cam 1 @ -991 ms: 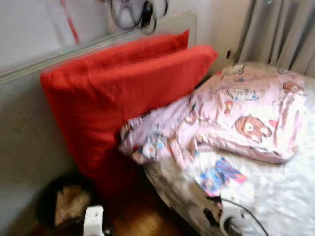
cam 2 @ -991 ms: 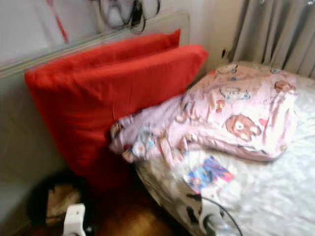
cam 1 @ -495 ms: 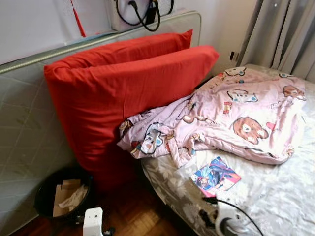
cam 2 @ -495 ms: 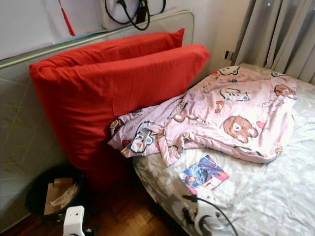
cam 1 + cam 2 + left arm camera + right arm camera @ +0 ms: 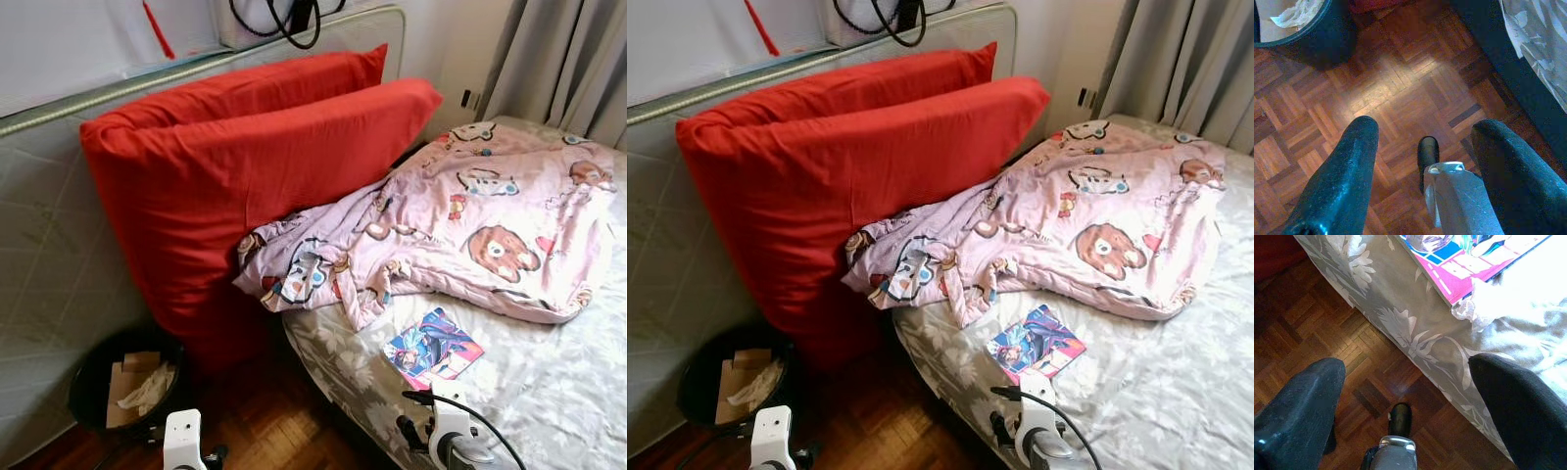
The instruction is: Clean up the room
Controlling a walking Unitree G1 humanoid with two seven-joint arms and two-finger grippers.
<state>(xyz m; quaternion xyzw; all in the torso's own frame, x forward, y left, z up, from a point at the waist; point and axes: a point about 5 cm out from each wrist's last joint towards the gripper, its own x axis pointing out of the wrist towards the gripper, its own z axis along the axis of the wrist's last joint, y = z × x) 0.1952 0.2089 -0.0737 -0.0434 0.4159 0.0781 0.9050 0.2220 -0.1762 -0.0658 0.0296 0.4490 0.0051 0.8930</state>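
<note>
— Down by its knees, both arms hang low. The left gripper point(image 5: 1422, 166) has its fingers spread wide over the bare parquet floor point(image 5: 1400, 98), holding nothing, with the black bin point(image 5: 118, 387) of paper scraps just ahead of it.

— And the right one?

— The right gripper point(image 5: 1400, 396) is spread wide too, and empty. It hangs right at the edge of the bed point(image 5: 549, 411), one finger over the floor, the other over the grey flowered sheet.

— So what would it tidy first?

— My guess is the comic book point(image 5: 434, 349). It lies flat on the sheet near the bed's edge, just ahead of the right fingers and a little inward, roughly parallel to the mattress edge. The right arm is plainly nearer; the left would have to cross over.

— Beyond that?

— The rumpled pink blanket point(image 5: 460, 230) with bears, sprawled across the bed and spilling off toward the folded red cushion point(image 5: 245, 176) propped against an upright mattress. Curtains point(image 5: 568, 59) at the far corner.
</note>
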